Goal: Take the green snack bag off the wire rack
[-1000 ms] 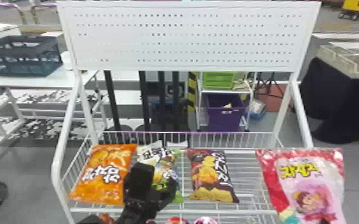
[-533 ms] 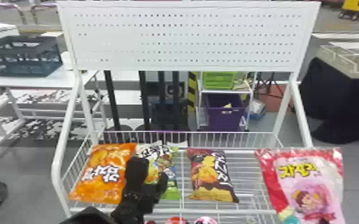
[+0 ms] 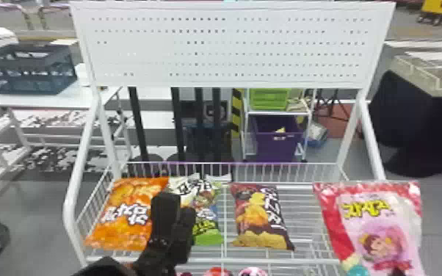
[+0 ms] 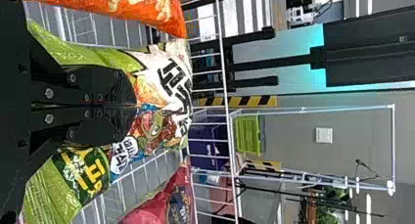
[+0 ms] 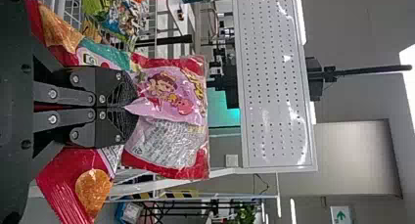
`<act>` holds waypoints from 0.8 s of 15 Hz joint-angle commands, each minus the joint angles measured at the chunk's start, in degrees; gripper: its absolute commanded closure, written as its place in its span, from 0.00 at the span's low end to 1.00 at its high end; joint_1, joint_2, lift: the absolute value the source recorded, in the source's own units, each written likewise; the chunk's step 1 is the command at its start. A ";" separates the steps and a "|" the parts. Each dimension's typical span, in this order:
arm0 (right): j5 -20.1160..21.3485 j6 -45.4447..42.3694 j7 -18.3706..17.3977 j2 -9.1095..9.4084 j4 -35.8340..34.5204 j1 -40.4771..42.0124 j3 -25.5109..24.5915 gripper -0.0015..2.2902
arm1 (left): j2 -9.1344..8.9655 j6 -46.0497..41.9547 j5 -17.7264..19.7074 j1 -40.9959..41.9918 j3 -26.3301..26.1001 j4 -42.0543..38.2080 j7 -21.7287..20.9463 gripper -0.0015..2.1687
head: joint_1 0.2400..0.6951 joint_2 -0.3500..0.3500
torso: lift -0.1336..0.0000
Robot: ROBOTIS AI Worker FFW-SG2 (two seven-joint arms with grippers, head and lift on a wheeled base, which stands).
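Grasp apparently made, left gripper (image 4: pixel 134 105) pinching green snack bag (image 4: pixel 169 87), right gripper (image 5: pixel 133 107) closed on pink bag (image 5: pixel 166 148); next, lift off wire rack (image 3: pixel 213 261).

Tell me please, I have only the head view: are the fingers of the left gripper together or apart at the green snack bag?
Observer: Together. In the left wrist view, the left gripper has its fingers meeting in front of the green snack bag; I can't tell whether film is pinched.
Operator: Thank you. Is some gap between it and the orange bag?
Observer: Yes, toward their lower ends the wire rack shows between it and the orange bag.
Operator: And what holds the pink bag?
Observer: The right gripper; the right wrist view shows it shut on the pink bag.
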 commanded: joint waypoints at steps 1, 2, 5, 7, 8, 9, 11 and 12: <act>-0.13 -0.04 0.00 -0.11 0.12 -0.17 0.08 0.97 | 0.19 0.00 -0.19 2.40 1.60 -4.00 -0.26 0.90 | 0.57 0.50 | 1.00; -0.22 -0.04 0.00 -0.11 0.03 -0.26 0.08 0.97 | 0.55 0.00 -0.37 3.80 2.40 -6.20 -0.26 0.90 | 0.57 0.50 | 1.00; -0.22 -0.04 0.00 -0.11 0.03 -0.35 0.08 0.97 | 2.04 -0.18 -0.81 9.25 4.68 -14.72 -0.53 0.90 | 0.57 0.50 | 1.00; -0.22 -0.04 0.00 -0.11 0.03 -0.35 0.08 0.97 | 3.62 -0.71 -1.86 14.35 7.32 -22.37 0.00 0.90 | 0.57 0.50 | 1.00; -0.31 -0.04 0.00 -0.11 0.03 -0.35 0.08 0.97 | 4.68 -1.76 -2.48 18.04 9.60 -26.59 0.18 0.90 | 0.57 0.50 | 1.00; -0.31 -0.04 0.00 -0.11 0.12 -0.35 0.08 0.97 | 5.29 -4.05 -3.53 21.73 11.36 -29.75 0.18 0.90 | 0.57 0.50 | 1.00; -0.39 -0.04 0.00 -0.11 0.29 -0.52 0.08 0.97 | 6.26 -10.02 -4.76 30.52 16.63 -35.03 -0.53 0.90 | 0.57 0.50 | 1.00; -0.39 -0.04 0.00 -0.11 0.29 -0.61 0.17 0.97 | 6.26 -12.66 -5.11 34.83 19.27 -36.87 -1.23 0.90 | 0.57 0.50 | 1.00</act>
